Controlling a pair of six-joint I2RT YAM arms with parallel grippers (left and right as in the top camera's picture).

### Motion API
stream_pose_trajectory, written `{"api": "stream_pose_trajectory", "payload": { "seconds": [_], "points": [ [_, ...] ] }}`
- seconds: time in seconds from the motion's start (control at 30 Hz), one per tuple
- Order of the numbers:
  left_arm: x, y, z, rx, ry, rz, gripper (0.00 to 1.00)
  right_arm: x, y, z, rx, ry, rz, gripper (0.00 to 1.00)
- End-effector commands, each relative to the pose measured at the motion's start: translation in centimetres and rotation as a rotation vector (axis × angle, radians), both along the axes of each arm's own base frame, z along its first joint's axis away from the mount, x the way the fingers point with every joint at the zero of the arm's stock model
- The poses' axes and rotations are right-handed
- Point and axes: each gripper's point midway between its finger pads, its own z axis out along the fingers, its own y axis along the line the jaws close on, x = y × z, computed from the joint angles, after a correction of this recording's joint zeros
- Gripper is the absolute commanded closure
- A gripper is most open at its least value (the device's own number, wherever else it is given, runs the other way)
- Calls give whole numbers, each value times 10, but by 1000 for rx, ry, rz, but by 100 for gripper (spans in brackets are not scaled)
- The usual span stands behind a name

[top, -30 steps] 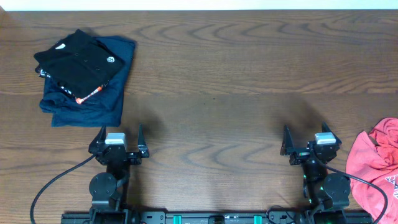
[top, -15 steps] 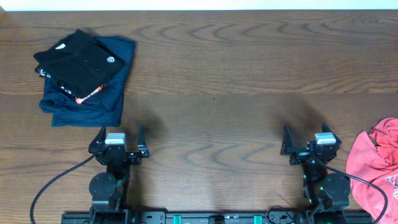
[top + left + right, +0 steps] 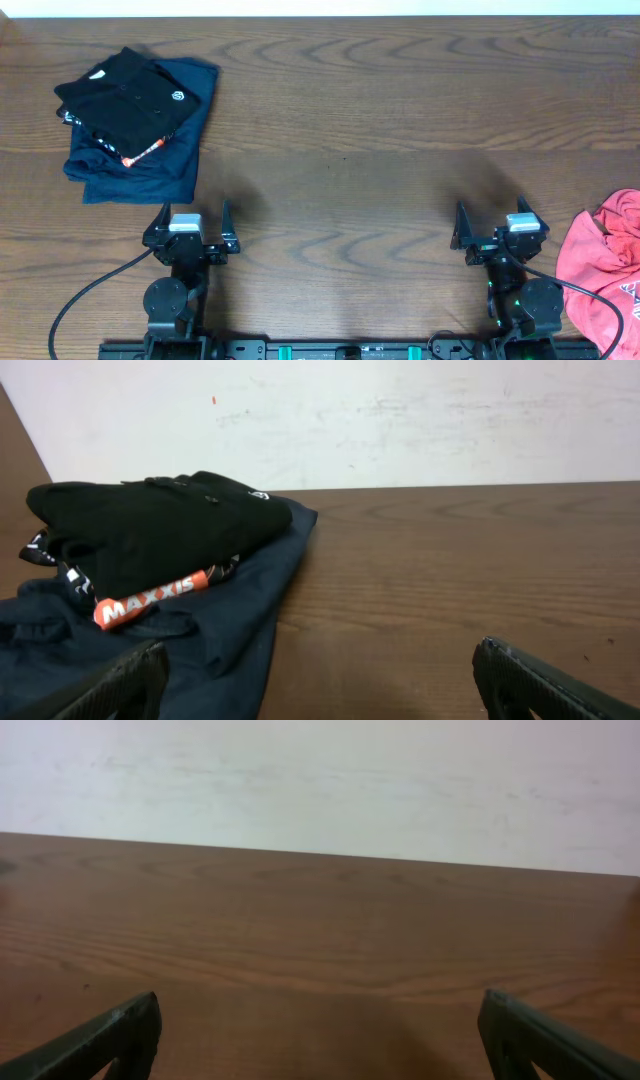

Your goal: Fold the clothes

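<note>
A folded black garment (image 3: 125,100) with an orange MAXXIS band lies on a folded navy garment (image 3: 150,160) at the far left of the table; both show in the left wrist view, black garment (image 3: 150,530) on top of the navy garment (image 3: 230,620). A crumpled red garment (image 3: 605,275) lies at the right edge. My left gripper (image 3: 192,222) is open and empty near the front edge, just in front of the navy garment; its fingertips (image 3: 320,685) frame bare wood. My right gripper (image 3: 498,222) is open and empty, left of the red garment; its fingers (image 3: 320,1040) frame bare wood.
The brown wooden table (image 3: 350,130) ends at a white wall at the back (image 3: 320,780). Black cables curve outward from both wrists down to the front edge (image 3: 80,300).
</note>
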Motion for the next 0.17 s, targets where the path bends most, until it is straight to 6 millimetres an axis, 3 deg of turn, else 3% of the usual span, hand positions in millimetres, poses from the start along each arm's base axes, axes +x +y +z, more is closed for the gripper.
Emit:
{"api": "stream_pose_trajectory", "payload": {
  "seconds": [0.0,0.13],
  "points": [
    [-1,5,-17,13,50,27,2,0,-2,0,-18,-3,-7,1],
    [-1,5,-17,13,51,27,2,0,-2,0,-18,-3,-7,1]
  ]
}}
